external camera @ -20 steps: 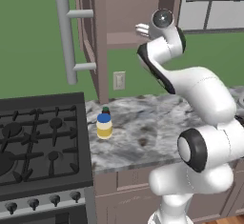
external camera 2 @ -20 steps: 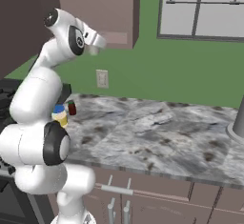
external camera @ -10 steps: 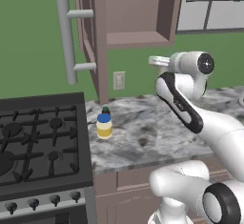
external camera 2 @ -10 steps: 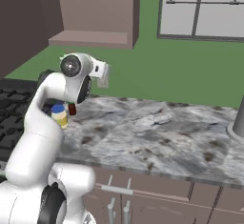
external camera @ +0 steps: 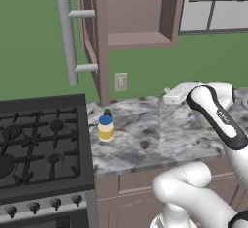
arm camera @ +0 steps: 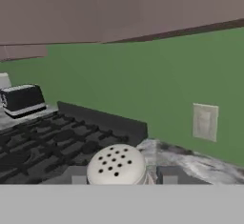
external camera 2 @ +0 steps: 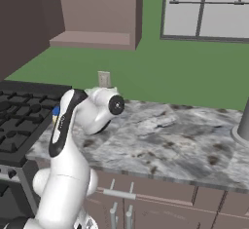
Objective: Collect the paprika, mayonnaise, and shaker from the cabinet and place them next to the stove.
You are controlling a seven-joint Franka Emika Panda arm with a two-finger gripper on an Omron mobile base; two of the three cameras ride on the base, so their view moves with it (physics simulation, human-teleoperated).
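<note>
In the hand view my gripper (arm camera: 121,176) is shut on the shaker (arm camera: 116,165), whose whitish perforated top rises between the two fingertips (arm camera: 78,175). From the left base view, the hand (external camera: 180,92) hovers over the marble counter, right of the wall outlet. The mayonnaise (external camera: 106,128), pale yellow with a blue lid, stands on the counter beside the stove (external camera: 38,144). A small dark jar top, the paprika (external camera: 107,111), peeks out just behind it. The cabinet (external camera: 138,18) hangs open above, its shelf bare.
The cabinet door with its long grey bar handle (external camera: 68,40) juts out over the stove's right edge. A wall outlet (external camera: 121,81) sits on the green wall. A toaster (arm camera: 21,99) stands beyond the stove. A dark round base (external camera 2: 242,128) stands at the counter's far right.
The arm has swung down from the cabinet shelf to just above the counter, with the shaker held in the gripper. The jars by the stove have not moved.
</note>
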